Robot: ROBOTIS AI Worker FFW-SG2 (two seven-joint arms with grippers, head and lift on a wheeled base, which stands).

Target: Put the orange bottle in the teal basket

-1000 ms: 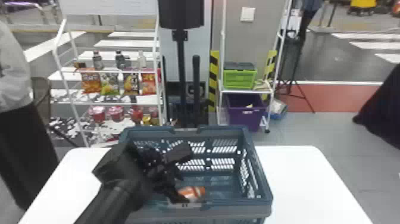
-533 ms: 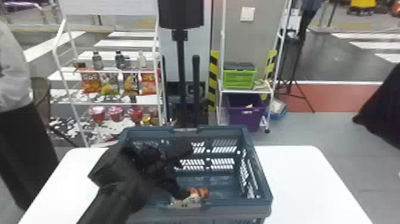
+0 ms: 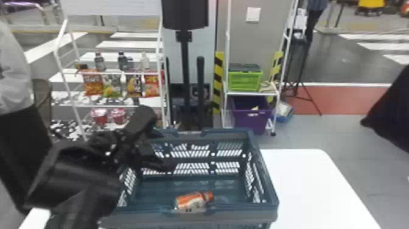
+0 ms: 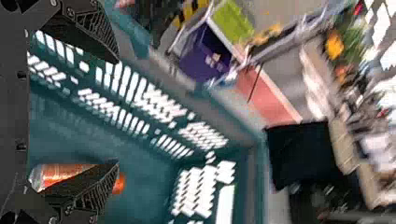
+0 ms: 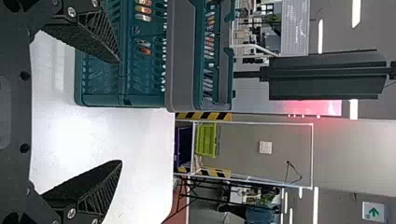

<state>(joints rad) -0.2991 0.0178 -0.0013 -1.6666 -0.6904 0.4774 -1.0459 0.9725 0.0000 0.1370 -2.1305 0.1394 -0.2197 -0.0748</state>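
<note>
Head view: orange bottle (image 3: pixel 191 201) (on its side) in teal basket (image 3: pixel 243 216); left fingers (image 3: pixel 140 121), right fingers (image 5: pixel 100 191) parted.

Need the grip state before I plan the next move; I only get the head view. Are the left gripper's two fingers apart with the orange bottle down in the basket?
Observer: Yes. The left wrist view shows the left gripper with its fingers well apart and nothing held between them.

Operator: From that camera, is the line to the orange bottle clear?

Observer: Not fully. One finger crosses in front of it, hiding part of the bottle.

Operator: And the right gripper, open or shut?

Observer: Open. In the right wrist view its fingers are wide apart, with the white table behind the gap.
</note>
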